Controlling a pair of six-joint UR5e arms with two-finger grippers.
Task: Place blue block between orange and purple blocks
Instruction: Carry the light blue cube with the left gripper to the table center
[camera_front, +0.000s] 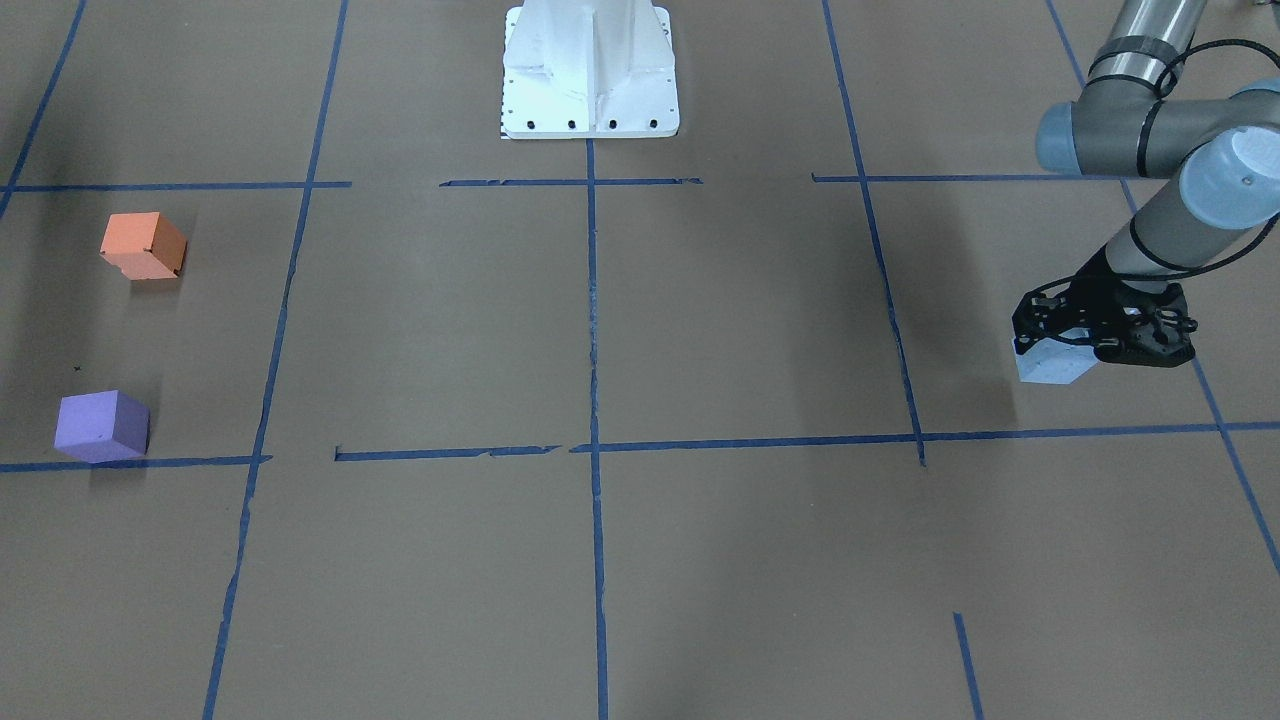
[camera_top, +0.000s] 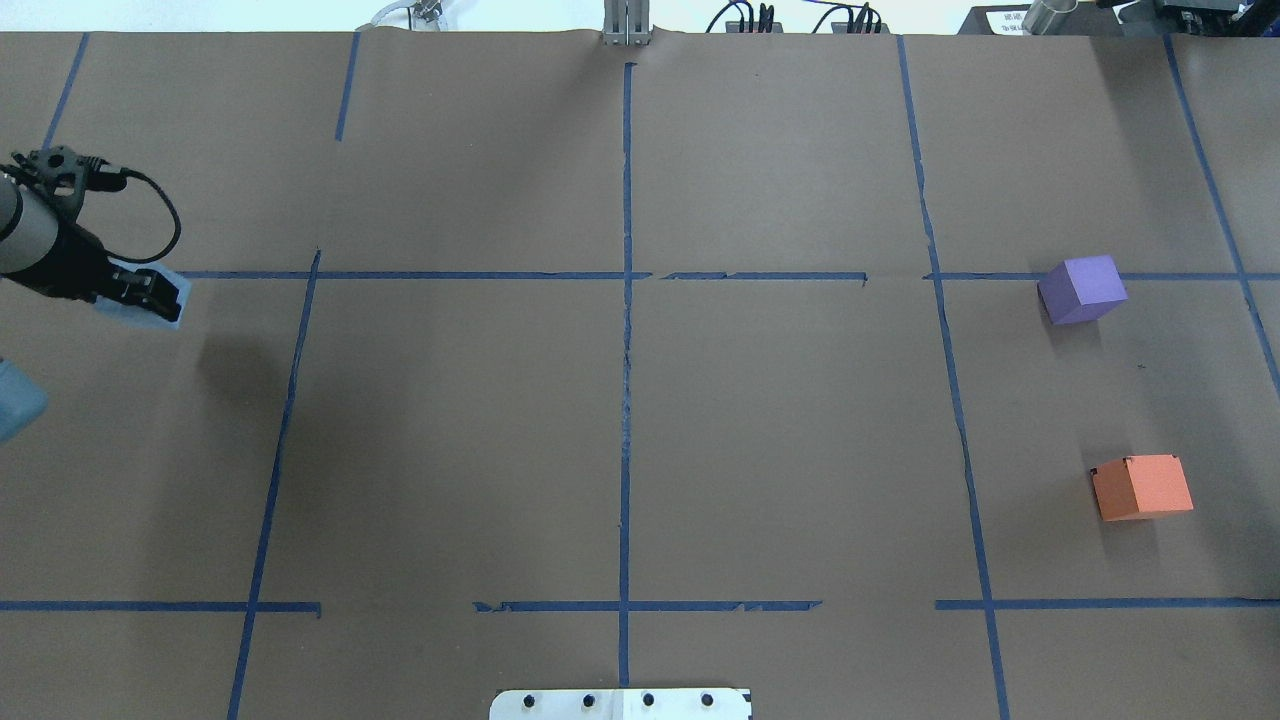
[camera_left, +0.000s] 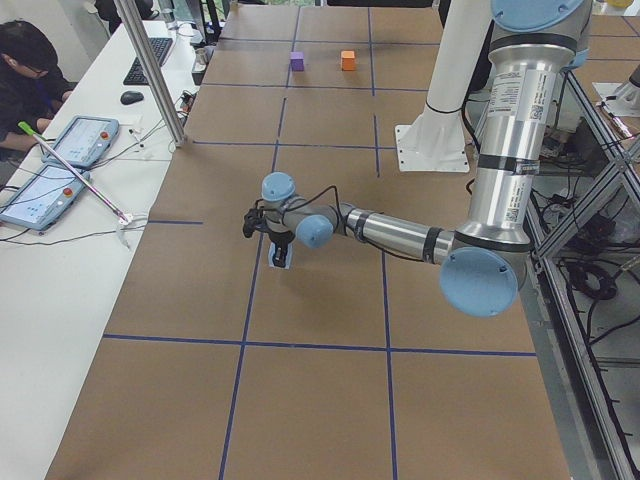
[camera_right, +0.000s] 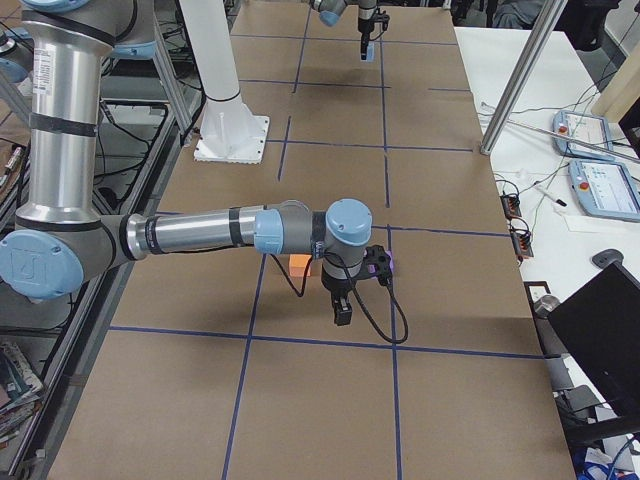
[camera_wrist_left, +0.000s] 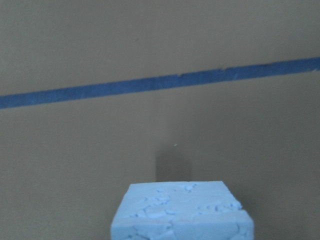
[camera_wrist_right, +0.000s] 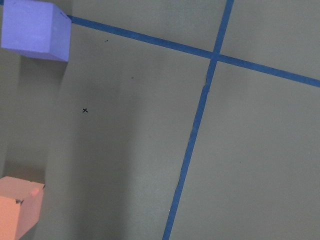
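Note:
My left gripper (camera_front: 1098, 338) is shut on the pale blue block (camera_front: 1050, 366) and holds it a little above the table at the robot's far left; it also shows in the overhead view (camera_top: 142, 292). The block fills the bottom of the left wrist view (camera_wrist_left: 182, 210). The orange block (camera_top: 1142, 487) and the purple block (camera_top: 1082, 289) sit apart at the table's right end, with a bare gap between them. My right gripper (camera_right: 343, 312) hangs near these two blocks; I cannot tell whether it is open or shut. The right wrist view shows the purple block (camera_wrist_right: 34, 30) and the orange block (camera_wrist_right: 17, 212).
The white robot base (camera_front: 590, 70) stands at the middle of the table's robot side. Blue tape lines (camera_top: 625, 275) grid the brown paper. A side table with tablets (camera_left: 75, 140), a metal post (camera_left: 150, 70) and a seated operator (camera_left: 25, 70) lie beyond the far edge.

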